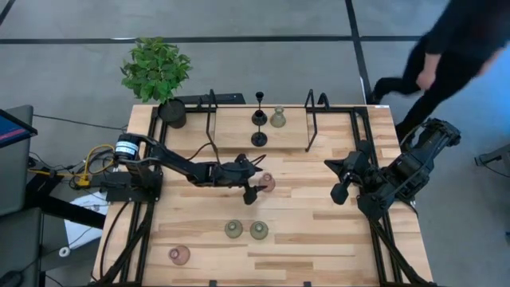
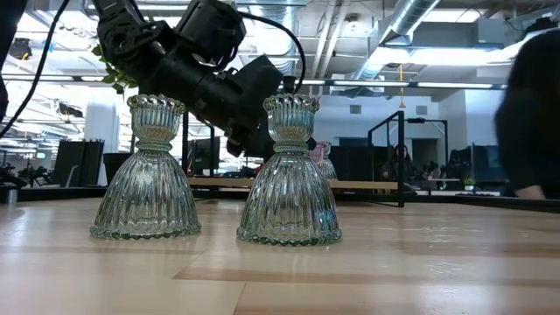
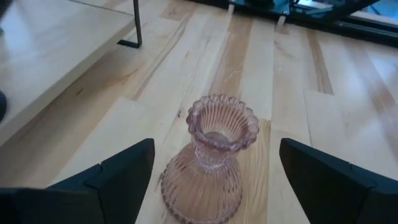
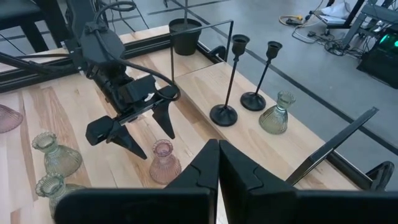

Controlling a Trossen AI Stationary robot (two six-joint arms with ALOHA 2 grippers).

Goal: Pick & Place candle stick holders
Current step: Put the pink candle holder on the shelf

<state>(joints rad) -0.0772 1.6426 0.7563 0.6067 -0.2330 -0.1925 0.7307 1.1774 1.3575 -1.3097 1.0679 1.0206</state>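
A pink glass candle stick holder (image 3: 211, 162) stands upright on its base at the table's middle; it also shows in the high view (image 1: 267, 182). My left gripper (image 3: 216, 149) is open, one finger on each side of it, touching nothing. My right gripper (image 4: 217, 168) is shut and empty at the table's right (image 1: 343, 187). Two olive-green glass holders (image 1: 233, 229) (image 1: 259, 230) stand near the front, and another pink one (image 1: 179, 255) at the front left. Two black thin-stemmed holders (image 4: 225, 112) (image 4: 255, 99) and an olive glass one (image 4: 277, 118) stand on the raised board at the back.
Black wire frames (image 1: 211, 119) (image 1: 311, 123) stand at both ends of the raised back board. A potted plant (image 1: 157, 72) is at the far left corner. A person (image 1: 446, 48) walks past the far right corner. Bare wood lies between the right arm and the front holders.
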